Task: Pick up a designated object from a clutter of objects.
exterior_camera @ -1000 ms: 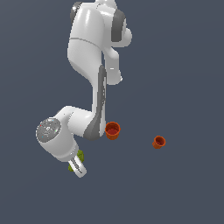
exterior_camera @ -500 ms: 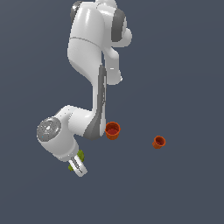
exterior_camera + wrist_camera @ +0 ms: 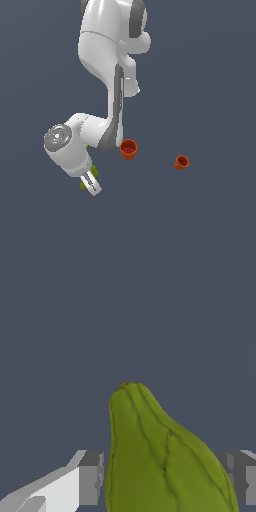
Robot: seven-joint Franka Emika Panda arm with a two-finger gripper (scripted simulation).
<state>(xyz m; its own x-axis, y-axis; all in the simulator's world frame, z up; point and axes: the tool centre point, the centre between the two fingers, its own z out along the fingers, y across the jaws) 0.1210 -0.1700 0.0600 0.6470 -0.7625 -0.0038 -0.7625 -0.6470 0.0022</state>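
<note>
Wrist view shows the end effector (image 3: pixel 165 476) straddling the olive-green object (image 3: pixel 155 456); grip uncertain, mostly hidden outside.

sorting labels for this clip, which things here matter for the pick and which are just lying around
Part of the job:
- olive-green lumpy object, sitting between the fingers of the hand; contact cannot be told
- the hand

Just lying about:
- larger orange-red cup, beside the arm
- smaller orange-red cup, further toward the exterior view's right
</note>
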